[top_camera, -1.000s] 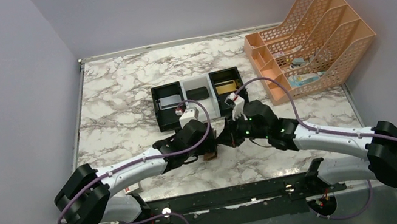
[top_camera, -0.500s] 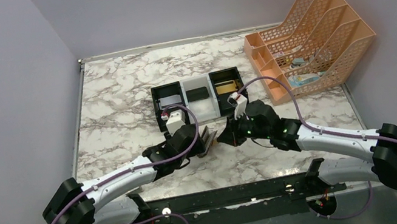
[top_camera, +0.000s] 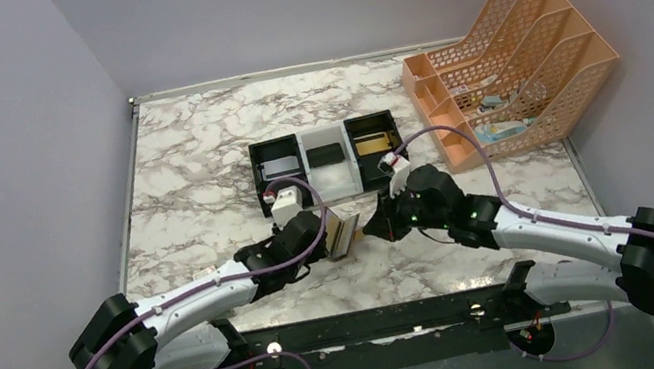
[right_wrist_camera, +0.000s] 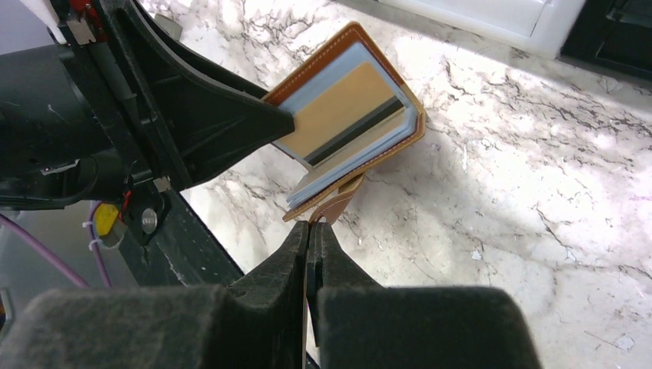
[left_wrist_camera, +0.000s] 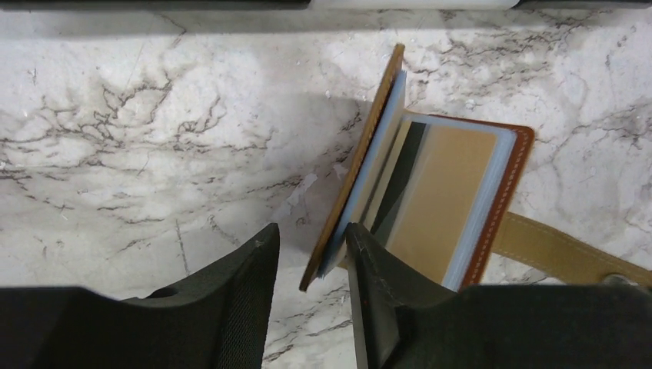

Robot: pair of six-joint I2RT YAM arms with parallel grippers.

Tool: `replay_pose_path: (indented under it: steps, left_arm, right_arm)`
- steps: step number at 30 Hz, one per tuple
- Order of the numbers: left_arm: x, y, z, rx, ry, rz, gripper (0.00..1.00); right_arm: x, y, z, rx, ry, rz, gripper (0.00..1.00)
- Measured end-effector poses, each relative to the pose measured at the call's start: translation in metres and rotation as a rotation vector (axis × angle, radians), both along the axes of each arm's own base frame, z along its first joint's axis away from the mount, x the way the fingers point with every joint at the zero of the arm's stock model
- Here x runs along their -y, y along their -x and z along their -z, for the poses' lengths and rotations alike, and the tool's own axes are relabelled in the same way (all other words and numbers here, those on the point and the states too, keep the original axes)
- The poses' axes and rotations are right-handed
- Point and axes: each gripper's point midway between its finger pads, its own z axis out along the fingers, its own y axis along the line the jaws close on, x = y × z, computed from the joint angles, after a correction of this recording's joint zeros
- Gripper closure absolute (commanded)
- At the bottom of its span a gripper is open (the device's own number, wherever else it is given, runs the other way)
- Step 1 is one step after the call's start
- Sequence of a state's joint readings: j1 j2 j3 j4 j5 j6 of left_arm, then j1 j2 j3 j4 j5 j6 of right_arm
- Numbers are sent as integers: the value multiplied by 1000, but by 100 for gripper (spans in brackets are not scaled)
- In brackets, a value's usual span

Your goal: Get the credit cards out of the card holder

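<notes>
Toward the near edge of the desk (top_camera: 195,147), about mid-width, the card holder (left_wrist_camera: 361,154) is open between the two arms. The right claw (right_wrist_camera: 309,231) is pressed together on its tan strap (right_wrist_camera: 332,206). The left claw (left_wrist_camera: 311,240) stands spread around one leather cover, with a gap showing. The credit cards (left_wrist_camera: 446,200) sit in the pocket, a gold one on top. Beyond lies the three-part tray (top_camera: 258,181), and an orange rack (top_camera: 524,58) stands at the far right corner.

Surface: table (top_camera: 198,167), white marble pattern with grey veining.
Centre, far half: tray (top_camera: 257,178), three compartments, black, white, black, flat on the marble.
Far right corner: orange lattice file organiser (top_camera: 525,7), four slanted slots, standing upright.
</notes>
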State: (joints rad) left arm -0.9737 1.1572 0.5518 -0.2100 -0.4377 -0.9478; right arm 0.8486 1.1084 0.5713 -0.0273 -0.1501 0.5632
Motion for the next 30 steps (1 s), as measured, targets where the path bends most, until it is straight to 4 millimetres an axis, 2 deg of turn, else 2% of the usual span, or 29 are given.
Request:
replay_pose_path:
  steps: [5, 9, 18, 25, 30]
  left_arm:
    - [-13, 22, 16, -16, 11, 17, 61]
    - [-21, 38, 17, -16, 79, 30, 58]
    - [-20, 47, 1, 6, 192, 43, 35]
    - [-28, 51, 6, -11, 154, 39, 29]
    - [-29, 51, 4, -6, 148, 45, 29]
  right_arm:
    - [-2, 9, -13, 4, -41, -47, 99]
    - [-5, 14, -20, 5, -65, -78, 99]
    - [-36, 12, -29, -46, -87, -187, 99]
    - [-34, 9, -17, -60, -62, -170, 99]
    - [-3, 2, 13, -53, 13, -43, 99]
